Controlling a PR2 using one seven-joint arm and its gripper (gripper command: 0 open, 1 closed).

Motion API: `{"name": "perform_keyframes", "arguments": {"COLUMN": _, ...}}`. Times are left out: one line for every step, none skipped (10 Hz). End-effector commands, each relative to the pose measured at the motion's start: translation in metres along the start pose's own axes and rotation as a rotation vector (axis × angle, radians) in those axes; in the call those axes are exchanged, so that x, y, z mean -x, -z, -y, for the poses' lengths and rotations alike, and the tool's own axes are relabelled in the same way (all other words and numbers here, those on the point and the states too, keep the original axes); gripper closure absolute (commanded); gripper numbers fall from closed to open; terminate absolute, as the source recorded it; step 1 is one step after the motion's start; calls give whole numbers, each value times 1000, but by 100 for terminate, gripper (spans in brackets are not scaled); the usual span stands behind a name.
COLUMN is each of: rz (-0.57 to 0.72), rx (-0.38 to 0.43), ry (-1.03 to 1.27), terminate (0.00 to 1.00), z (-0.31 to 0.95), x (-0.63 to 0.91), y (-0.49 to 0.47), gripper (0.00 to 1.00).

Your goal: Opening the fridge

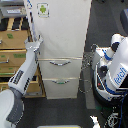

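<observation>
Tall white fridge (62, 45) stands upright in the middle of the exterior view, running from the top edge down to approx. the lower third of frame. Large upper door carries a green-logo sticker (43, 9) near its top, toward the view's left edge of the door. Below the door: two drawers, each w/ a curved silver handle, upper handle (60, 62) and lower handle (60, 81), one above the other. Door and both drawers look closed, flush w/ the fridge front.

Robot arm (22, 75) (white/grey, dark panel on the forearm) rises from the bottom left corner of the view, angled up toward the fridge's left edge. Its claw (37, 44) sits right at that edge of the upper door, approx. at the door's lower part, just above the upper drawer. Pic too coarse: can't tell if the claw's fingers are spread or pressed together, nor if they actually touch the door edge.

Tan wooden drawer cabinet (12, 50) stands just beside the fridge on the view's left, partly behind the arm. White-and-blue robot body (115, 67) is on the view's right, near the fridge but apart from it. Floor is dark grey.
</observation>
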Motion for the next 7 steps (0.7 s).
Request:
{"name": "perform_keyframes", "arguments": {"rz": -16, "rx": 48, "ry": 141, "terminate": 0, "z": 37, "x": -25, "y": -5, "gripper": 100}}
{"name": "perform_keyframes", "arguments": {"rz": -26, "rx": 37, "ry": 177, "terminate": 0, "z": 40, "x": -19, "y": 6, "gripper": 100}}
{"name": "perform_keyframes", "arguments": {"rz": -27, "rx": 27, "ry": 190, "terminate": 0, "z": 38, "x": -17, "y": 8, "gripper": 100}}
{"name": "perform_keyframes", "arguments": {"rz": -26, "rx": 19, "ry": 204, "terminate": 0, "z": 35, "x": -12, "y": 10, "gripper": 100}}
{"name": "perform_keyframes", "arguments": {"rz": -37, "rx": -25, "ry": 232, "terminate": 0, "z": 14, "x": 0, "y": 19, "gripper": 100}}
{"name": "perform_keyframes", "arguments": {"rz": -37, "rx": -27, "ry": 228, "terminate": 0, "z": 5, "x": 2, "y": 21, "gripper": 100}}
{"name": "perform_keyframes", "arguments": {"rz": -41, "rx": -23, "ry": 224, "terminate": 0, "z": -3, "x": 5, "y": 25, "gripper": 100}}
